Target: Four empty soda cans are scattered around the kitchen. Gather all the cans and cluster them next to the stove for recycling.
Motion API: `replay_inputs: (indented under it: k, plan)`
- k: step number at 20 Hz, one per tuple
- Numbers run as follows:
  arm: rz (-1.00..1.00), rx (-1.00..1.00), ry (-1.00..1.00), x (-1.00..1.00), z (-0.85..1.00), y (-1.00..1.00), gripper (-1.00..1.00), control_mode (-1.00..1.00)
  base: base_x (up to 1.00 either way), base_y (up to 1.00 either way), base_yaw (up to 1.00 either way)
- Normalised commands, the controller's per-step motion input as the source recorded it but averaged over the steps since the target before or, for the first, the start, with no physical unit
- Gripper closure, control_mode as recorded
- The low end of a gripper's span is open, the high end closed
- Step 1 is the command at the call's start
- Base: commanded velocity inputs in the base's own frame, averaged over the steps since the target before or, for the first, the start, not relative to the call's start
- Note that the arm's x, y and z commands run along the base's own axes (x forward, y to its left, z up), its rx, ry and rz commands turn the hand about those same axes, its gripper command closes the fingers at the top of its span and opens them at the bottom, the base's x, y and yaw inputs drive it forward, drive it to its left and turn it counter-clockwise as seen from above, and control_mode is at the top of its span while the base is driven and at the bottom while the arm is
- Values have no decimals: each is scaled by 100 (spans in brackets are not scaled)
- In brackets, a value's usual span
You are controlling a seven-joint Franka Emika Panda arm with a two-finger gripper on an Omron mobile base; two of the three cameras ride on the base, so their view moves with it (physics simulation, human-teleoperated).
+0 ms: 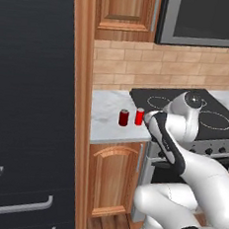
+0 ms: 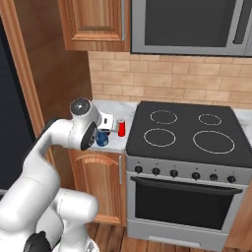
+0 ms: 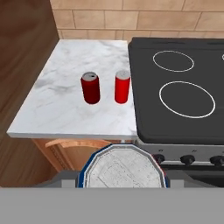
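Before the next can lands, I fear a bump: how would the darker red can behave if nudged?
Upright and narrow, the darker red can likely tips. Round-sided, it may roll across the smooth counter.

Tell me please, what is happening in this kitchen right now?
The robot arm is bringing a blue can, held in its claw, toward the marble counter left of the stove. Two red cans already stand upright there, apart from each other, the brighter one close to the stove's edge.
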Motion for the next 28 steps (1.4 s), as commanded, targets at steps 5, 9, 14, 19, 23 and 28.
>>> replay_inputs:
  k: [5, 9, 14, 19, 23, 28]
  plan:
    - [0, 3, -2, 19, -10, -13, 100, -100, 0, 0, 0]
    - [0, 3, -3, 17, -14, -8, 100, -100, 0, 0, 0]
    - [0, 3, 0, 17, -14, -2, 100, -100, 0, 0, 0]
    - [0, 2, 0, 20, -18, 0, 100, -100, 0, 0, 0]
    - [0, 0, 0, 23, -16, 0, 100, -100, 0, 0, 0]
    - [0, 0, 0, 27, -16, 0, 100, -100, 0, 0, 0]
